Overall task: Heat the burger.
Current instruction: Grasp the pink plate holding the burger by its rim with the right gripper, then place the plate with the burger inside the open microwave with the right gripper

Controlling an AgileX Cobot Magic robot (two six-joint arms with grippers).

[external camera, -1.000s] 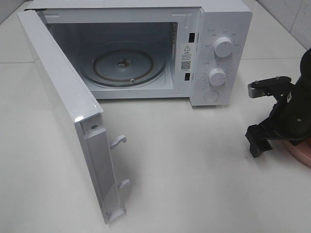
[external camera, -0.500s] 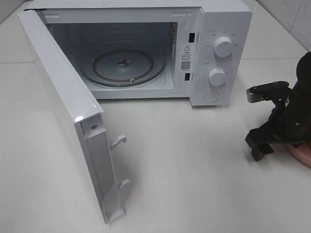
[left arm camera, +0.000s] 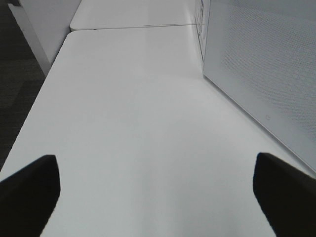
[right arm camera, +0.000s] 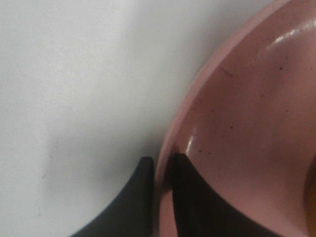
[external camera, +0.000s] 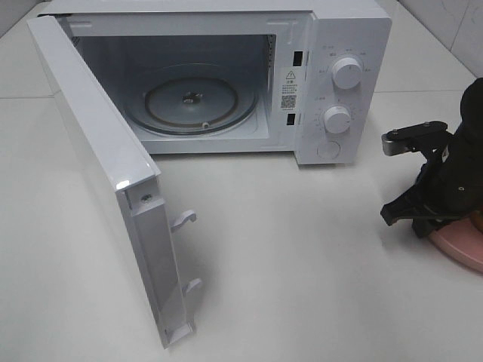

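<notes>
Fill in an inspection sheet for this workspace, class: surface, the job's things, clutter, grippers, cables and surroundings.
Surface: white table, no spills seen.
Job's things: microwave with its door swung wide open and nothing on the glass turntable; pink plate at the right edge of the high view; burger not clearly in view.
Clutter: nothing seen.
Grippers: right gripper closed on the pink plate's rim; left gripper open over bare table beside the door.
Cables: nothing seen.
Surroundings: tiled wall behind the table; dark floor beside it.
</notes>
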